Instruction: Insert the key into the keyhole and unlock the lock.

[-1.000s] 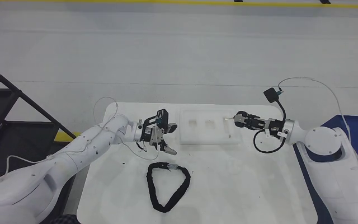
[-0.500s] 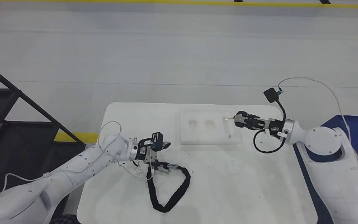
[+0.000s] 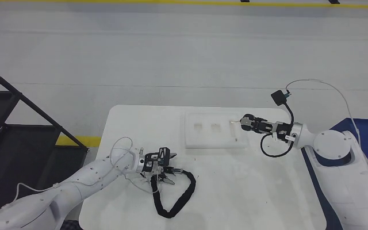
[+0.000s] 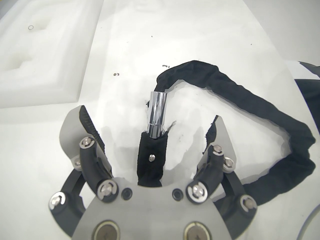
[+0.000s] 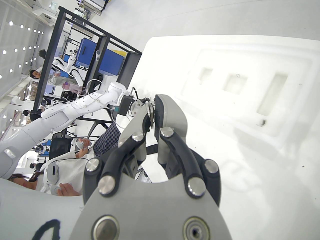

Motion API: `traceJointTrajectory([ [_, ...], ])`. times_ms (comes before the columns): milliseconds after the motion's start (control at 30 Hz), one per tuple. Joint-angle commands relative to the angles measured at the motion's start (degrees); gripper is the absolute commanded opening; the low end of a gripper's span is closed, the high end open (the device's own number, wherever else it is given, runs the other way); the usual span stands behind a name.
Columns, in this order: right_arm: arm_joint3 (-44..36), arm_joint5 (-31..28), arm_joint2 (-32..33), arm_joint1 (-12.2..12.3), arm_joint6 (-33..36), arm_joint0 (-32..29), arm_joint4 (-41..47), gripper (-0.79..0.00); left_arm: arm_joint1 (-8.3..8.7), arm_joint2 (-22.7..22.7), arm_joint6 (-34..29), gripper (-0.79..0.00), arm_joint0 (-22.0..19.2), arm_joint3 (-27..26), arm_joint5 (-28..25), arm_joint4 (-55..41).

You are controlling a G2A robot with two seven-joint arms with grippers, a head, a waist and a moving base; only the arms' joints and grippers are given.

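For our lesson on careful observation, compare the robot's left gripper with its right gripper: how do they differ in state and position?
The left gripper is open, while the right gripper is shut on a small metal piece, probably the key. The left gripper straddles the chain lock's chrome cylinder. The right gripper hovers at the foam tray edge. Both have the same two-finger build.

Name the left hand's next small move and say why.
Probably close the left hand on the chrome barrel of the lock. Its fingers stand open on either side of the barrel, touching neither side, with the lock lying loose on the table. The right hand is shut on the key, off by the foam tray, so the lock likely needs steadying first.
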Motion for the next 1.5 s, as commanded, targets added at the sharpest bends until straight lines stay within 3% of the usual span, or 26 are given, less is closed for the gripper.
traceJointTrajectory([
  [0,0.00,0.00,0.00,0.00,0.00,0.00,0.00,-0.785,-0.43,-0.11,-1.01,0.000,0.11,0.19,0.28,0.70],
  [33,0.00,0.00,0.00,0.00,0.00,0.00,0.00,-0.785,-0.64,-0.21,-1.05,0.000,0.25,0.26,0.15,0.69],
  [100,0.00,0.00,0.00,0.00,0.00,0.00,0.00,-0.785,-1.00,-0.48,-0.95,-0.296,0.35,0.67,-0.10,0.87],
  [267,0.00,0.00,0.00,0.00,0.00,0.00,0.00,-0.785,-1.84,-1.03,-0.80,-0.603,0.70,1.74,-0.34,1.72],
  [300,0.00,0.00,0.00,0.00,0.00,0.00,0.00,-0.785,-2.00,-1.15,-0.85,-0.785,0.77,2.12,-0.33,1.86],
  [667,0.00,0.00,0.00,0.00,0.00,0.00,0.00,-0.785,-3.14,-2.60,0.55,-0.785,1.02,4.32,-2.10,3.84],
  [867,0.00,0.00,0.00,0.00,0.00,0.00,0.00,-0.785,-2.39,-4.52,6.08,-0.785,0.65,2.61,-3.91,5.24],
  [1200,-0.64,0.67,-0.85,-0.14,0.41,-0.52,2.03,-0.785,1.54,-11.83,7.14,-0.785,2.78,-9.88,-1.58,4.04],
  [1467,-8.57,9.36,-3.56,-0.06,7.25,0.23,6.44,-0.785,4.03,-18.24,0.46,-0.785,6.81,-22.57,1.54,-0.53],
])
